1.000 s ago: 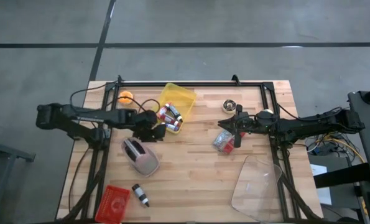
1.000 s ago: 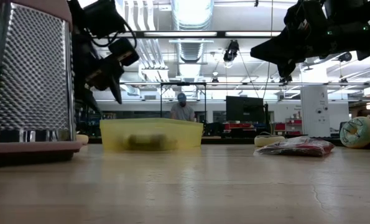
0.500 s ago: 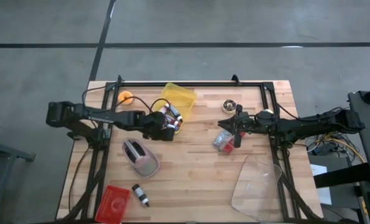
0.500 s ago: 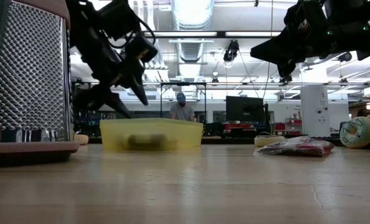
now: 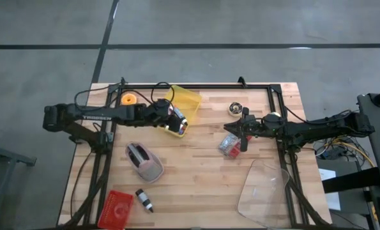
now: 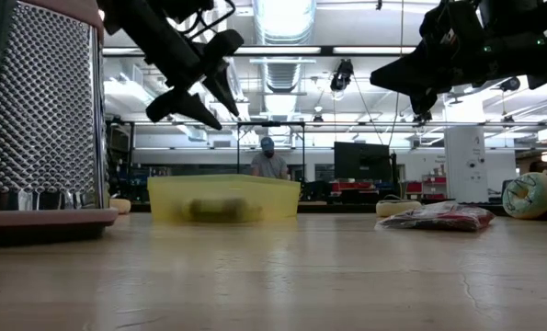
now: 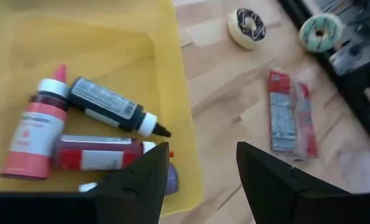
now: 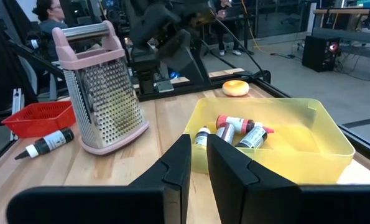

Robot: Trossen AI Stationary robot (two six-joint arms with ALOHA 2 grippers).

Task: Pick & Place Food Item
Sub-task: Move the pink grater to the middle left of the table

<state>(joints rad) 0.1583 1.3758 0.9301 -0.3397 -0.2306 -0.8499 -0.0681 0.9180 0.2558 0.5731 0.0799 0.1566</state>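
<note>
Your left gripper (image 7: 200, 177) has its fingers parted with nothing between them, and it hangs above the yellow bin (image 5: 188, 100) near the far edge of the tabletop, over the bin's near rim. Beneath it, inside the bin, lie several small colouring bottles (image 7: 110, 106): a dark one, a red one and a pink-capped one, loosely side by side. Your right gripper (image 5: 244, 131) has its fingers nearly together and empty; it waits right of the tabletop's centre, high above a red-and-clear packet (image 5: 228, 144) lying flat on the wood. Beyond that packet, toward the far right corner, sit two small doughnuts (image 7: 250, 26), one pale with a dark top and one teal. An orange doughnut (image 5: 128, 98) rests at the far left corner, and a box grater (image 5: 144, 160) lies toward the near left. You look to be in the approach step, nothing lifted yet. Which food item you mean is not clear; if it is a bottle, you next lower the left fingers straight down astride one, clear of the bin wall, and close.
</note>
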